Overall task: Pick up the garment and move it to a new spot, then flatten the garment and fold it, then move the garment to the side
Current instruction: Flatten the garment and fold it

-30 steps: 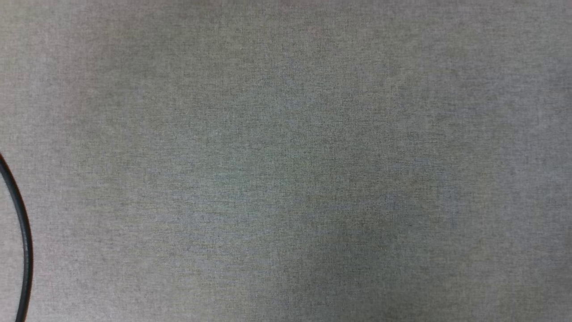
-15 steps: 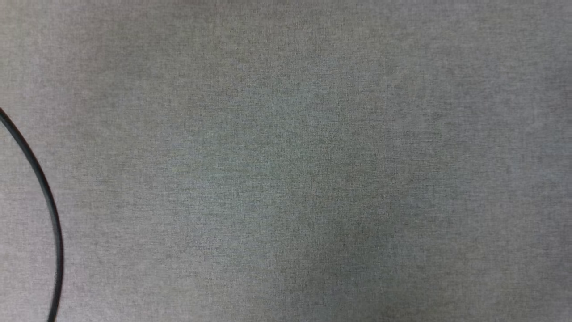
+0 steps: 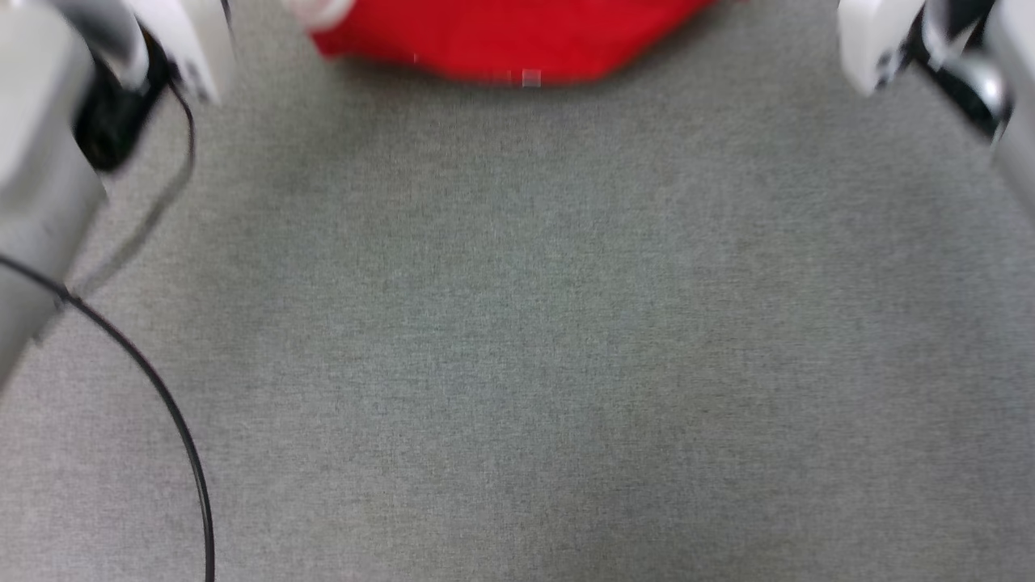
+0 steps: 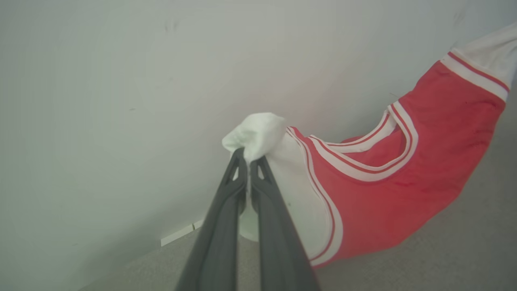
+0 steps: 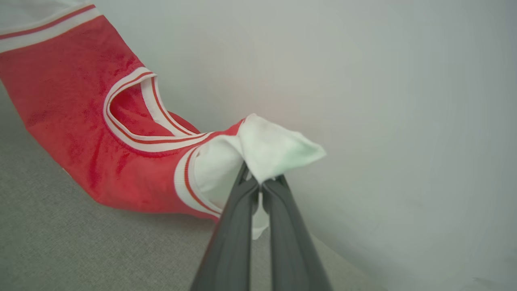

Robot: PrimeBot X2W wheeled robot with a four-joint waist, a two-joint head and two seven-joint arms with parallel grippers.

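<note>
The garment [image 3: 517, 36], a red jersey with white sleeves and striped trim, hangs stretched between my two arms, its lower edge near the grey carpet. My left gripper [image 4: 247, 161] is shut on the bunched white sleeve [image 4: 258, 133]; the striped neckline [image 4: 363, 161] sags to its right. On the other side my right gripper [image 5: 258, 182] is shut on the other white sleeve [image 5: 278, 149], with the red body [image 5: 72, 101] trailing left and down to the floor. Both pale forearms show in the head view's top corners, the left one [image 3: 48, 145] and the right one [image 3: 954, 56].
Grey carpet [image 3: 517, 339] spreads below in the head view. A thin black cable [image 3: 174, 420] curves along the lower left. In both wrist views a pale wall [image 4: 121, 81] stands behind the garment, with a short white strip [image 4: 181, 232] at its foot in the left one.
The head view has shifted: the garment's red edge and both forearms have come into the top of the picture. The black cable sits further right and up.
</note>
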